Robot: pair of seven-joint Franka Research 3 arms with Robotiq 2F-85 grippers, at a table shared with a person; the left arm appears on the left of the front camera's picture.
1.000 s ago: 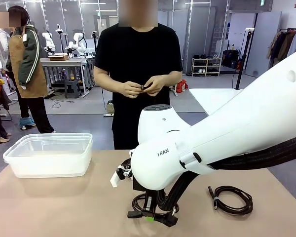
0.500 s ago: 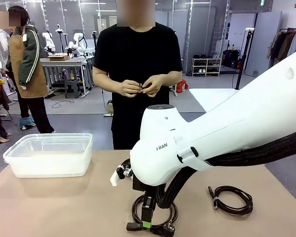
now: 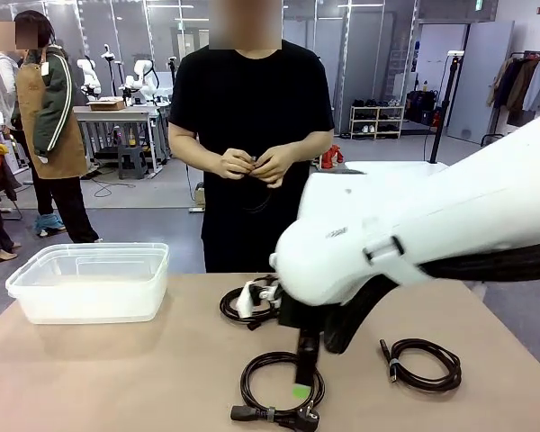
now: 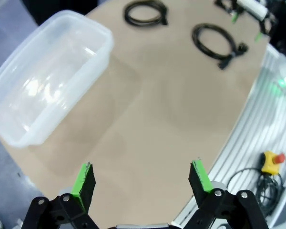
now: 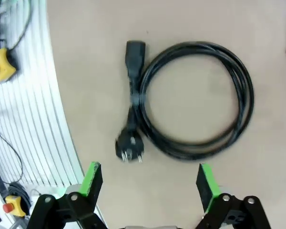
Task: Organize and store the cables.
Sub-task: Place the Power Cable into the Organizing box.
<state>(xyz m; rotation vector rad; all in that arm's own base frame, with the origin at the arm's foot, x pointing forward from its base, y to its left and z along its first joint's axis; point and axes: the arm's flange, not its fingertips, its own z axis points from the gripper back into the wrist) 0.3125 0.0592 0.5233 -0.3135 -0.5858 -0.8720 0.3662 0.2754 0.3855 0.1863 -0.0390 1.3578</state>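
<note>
Black plug-ended coil (image 5: 200, 46) lies flat on worktop (image 5: 95, 38), directly under right tool (image 5: 148, 174): jaws wide, nothing held. Left tool (image 4: 140, 175) likewise spread, empty. Risk: pinching one strand alone could spill the loops before reaching bin (image 3: 90, 306).

Bright even light — soft shadows; cable (image 5: 245, 100) slightly blurred, perhaps motion.

Left pincer (image 4: 142, 174) spread wide; right pincer (image 5: 149, 175) likewise.

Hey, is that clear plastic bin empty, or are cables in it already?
Empty: the clear bin shows a bare bottom, and three coiled cables lie out on the table.
</note>
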